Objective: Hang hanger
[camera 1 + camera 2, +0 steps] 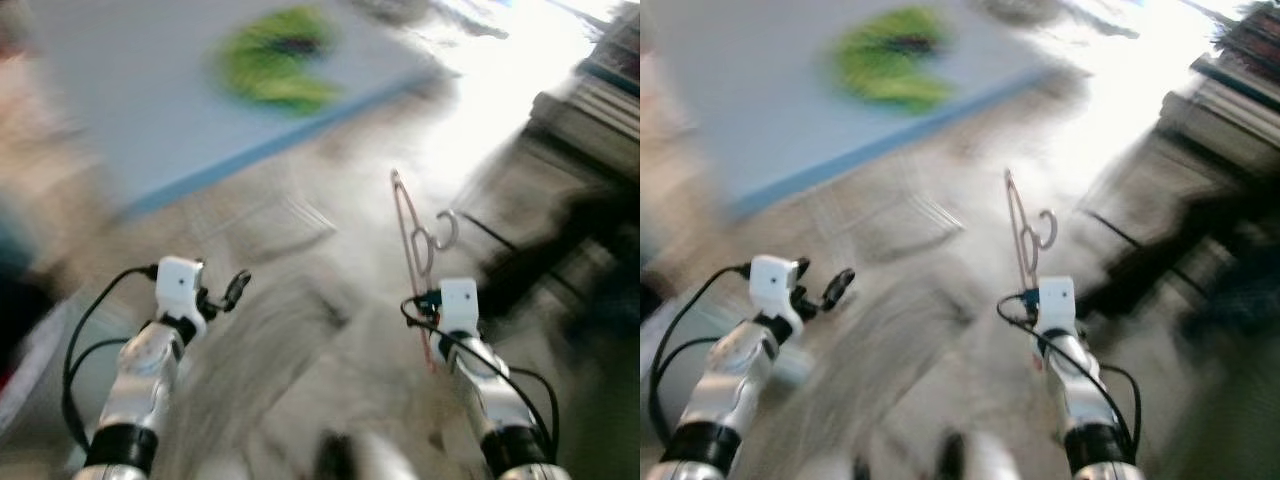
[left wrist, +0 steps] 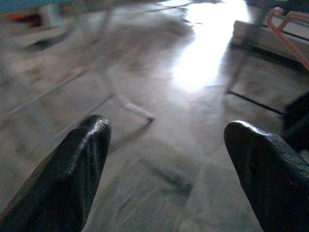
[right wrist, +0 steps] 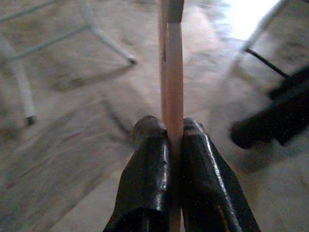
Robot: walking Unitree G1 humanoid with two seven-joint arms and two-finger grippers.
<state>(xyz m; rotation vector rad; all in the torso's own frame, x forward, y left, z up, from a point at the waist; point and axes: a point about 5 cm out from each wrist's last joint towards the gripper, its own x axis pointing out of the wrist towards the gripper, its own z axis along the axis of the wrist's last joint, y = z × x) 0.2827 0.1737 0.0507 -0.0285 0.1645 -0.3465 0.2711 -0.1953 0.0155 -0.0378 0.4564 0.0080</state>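
Over smooth glossy floor (image 2: 145, 159): right gripper (image 3: 175, 145) pinching thin pink hanger (image 1: 412, 235); left gripper (image 2: 166, 159) spread, empty.

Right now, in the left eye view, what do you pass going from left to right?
Left end effector, open → green thing on the blue table → pink hanger → right end effector, shut on the hanger → dark furniture.

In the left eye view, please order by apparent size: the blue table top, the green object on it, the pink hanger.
1. Blue table top
2. Green object
3. Pink hanger, held in the right hand; blur and nearness make 2 and 3 uncertain.
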